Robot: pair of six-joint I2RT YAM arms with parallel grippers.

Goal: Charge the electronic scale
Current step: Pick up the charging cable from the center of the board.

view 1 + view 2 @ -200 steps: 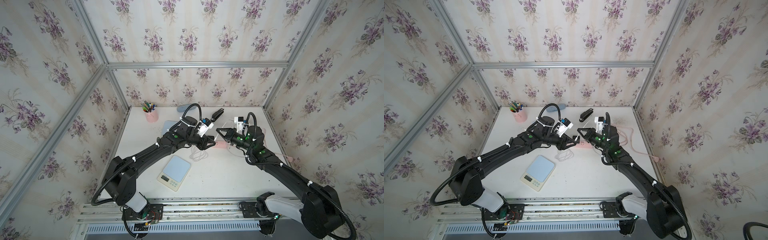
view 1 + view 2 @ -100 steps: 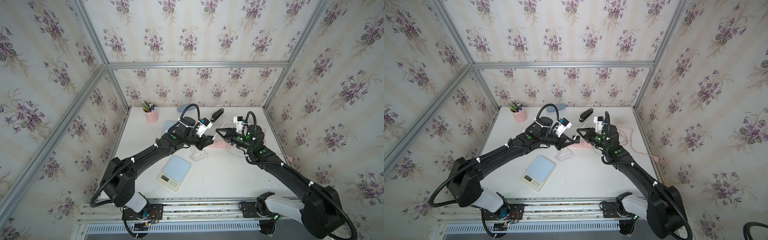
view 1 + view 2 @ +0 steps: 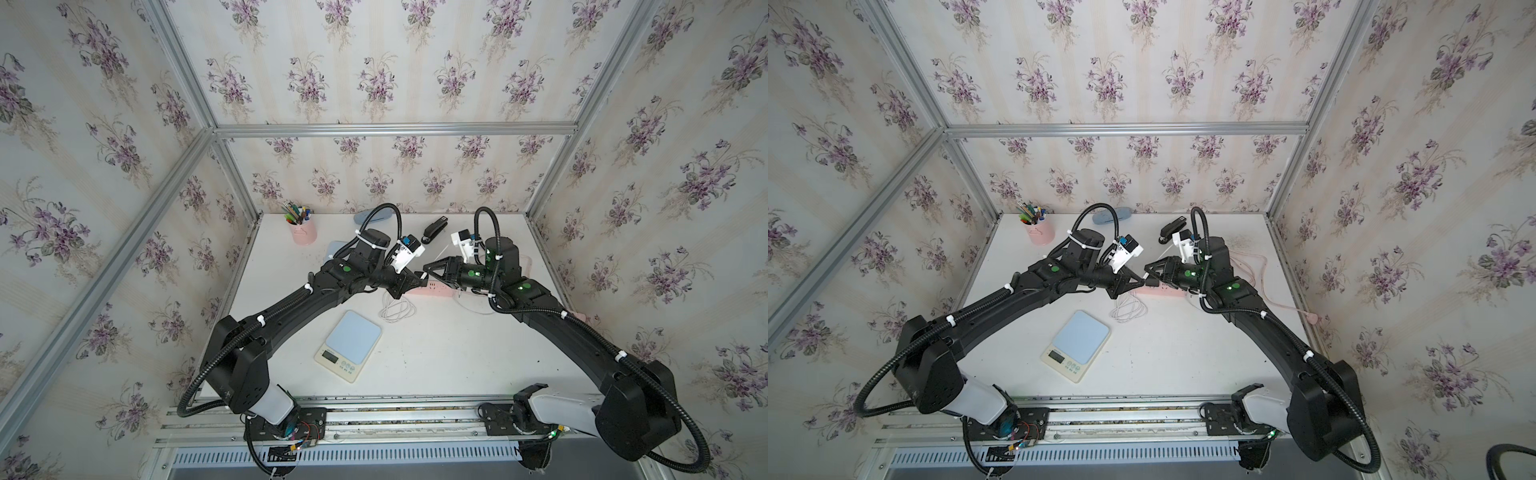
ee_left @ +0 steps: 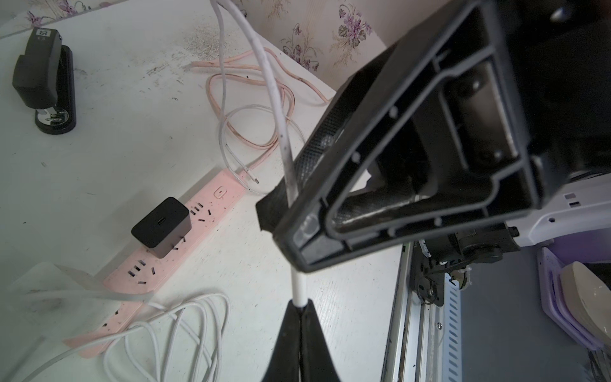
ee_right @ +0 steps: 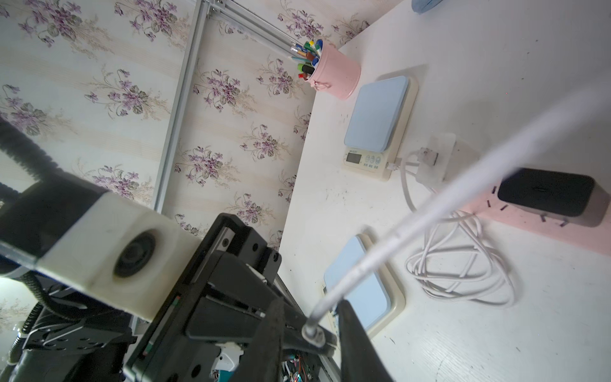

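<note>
The electronic scale, cream with a pale blue plate, lies at the table's front left. Behind it a coiled white cable lies beside the pink power strip, which carries a black charger. Above the strip the two grippers meet tip to tip. My left gripper is shut on the cable's end. From there the cable runs between the fingers of my right gripper, whose jaws stand apart around it.
Another scale lies behind the left arm near the pink pen cup. A black stapler and a blue case sit at the back. A pink cord loops along the right side.
The left jaws have closed on the cable's end. The right jaws have parted from it. Both arms have stayed almost in place above the strip.
</note>
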